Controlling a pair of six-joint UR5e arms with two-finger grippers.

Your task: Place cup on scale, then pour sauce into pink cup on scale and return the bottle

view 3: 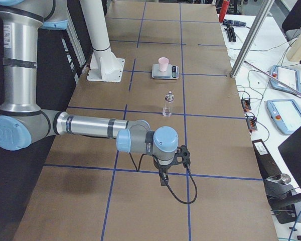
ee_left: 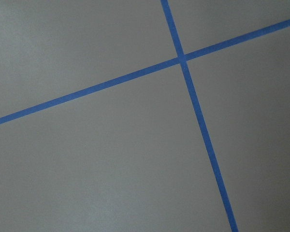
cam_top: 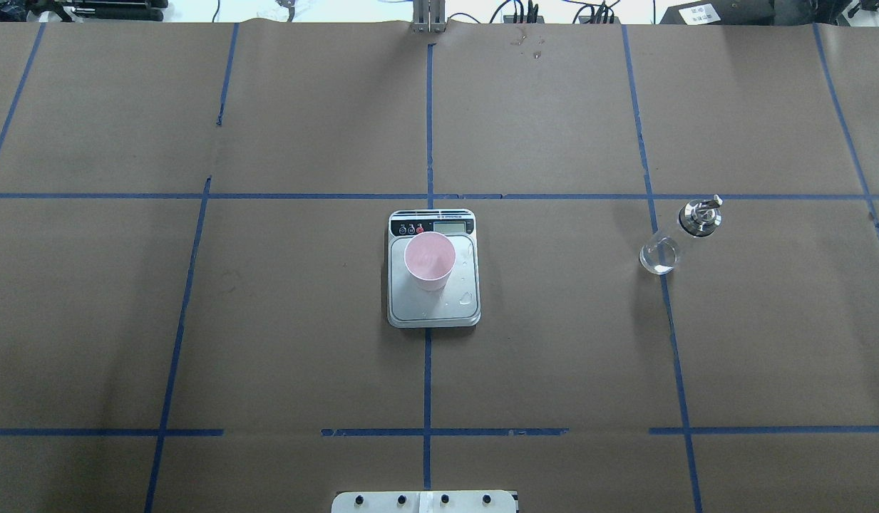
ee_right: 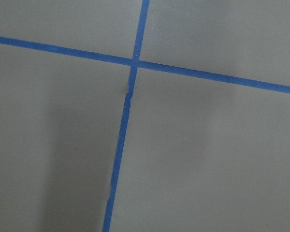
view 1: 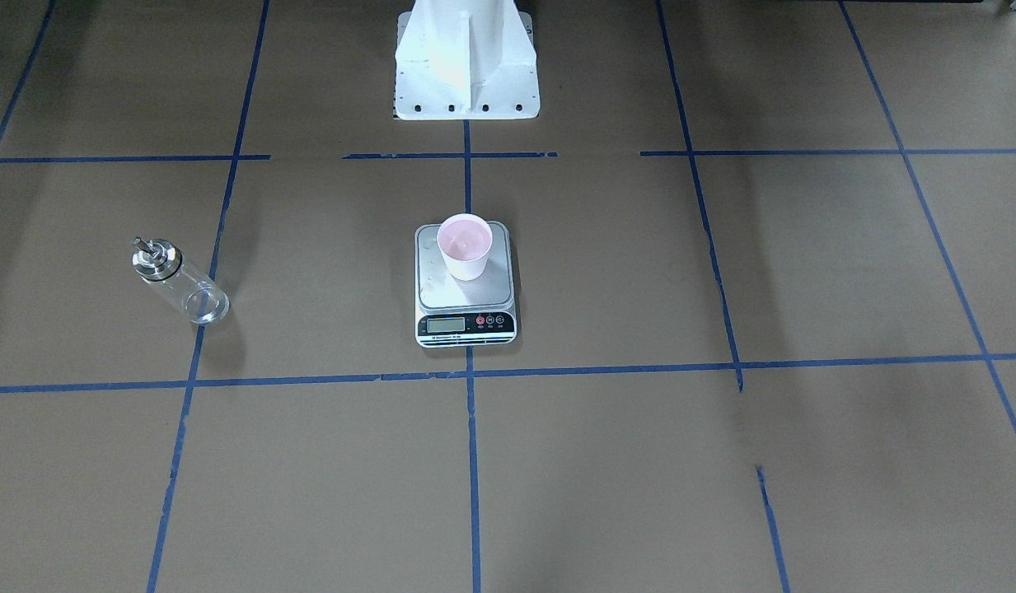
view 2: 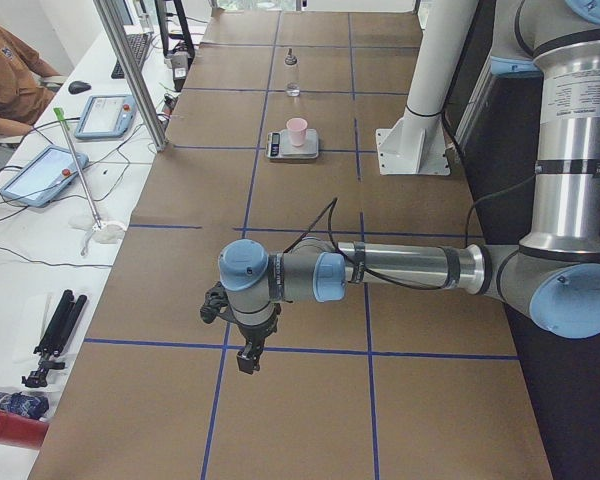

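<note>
One cup [view 1: 465, 245], one scale [view 1: 432, 284] and one bottle [view 1: 178, 280] are on the table [cam_top: 304, 342], which is covered in matte brown paper with a grid of blue tape.

The flat, rectangular scale sits mid-table on the centre tape line. It has a brushed silver platform, and its black display strip faces the far edge. The small tapered cup, whitish outside and pink inside, stands upright on the platform toward the display strip. A few clear drops [cam_top: 468, 298] lie on the bare metal beside it.

The clear glass cylinder bottle, with a shiny metal collar and spout, stands upright toward the table's right end, well apart from the scale.

The left gripper [view 2: 248, 360] hangs over the left end and the right gripper [view 3: 163, 179] over the right end. Neither holds anything, and whether their fingers are spread or closed cannot be told.
</note>
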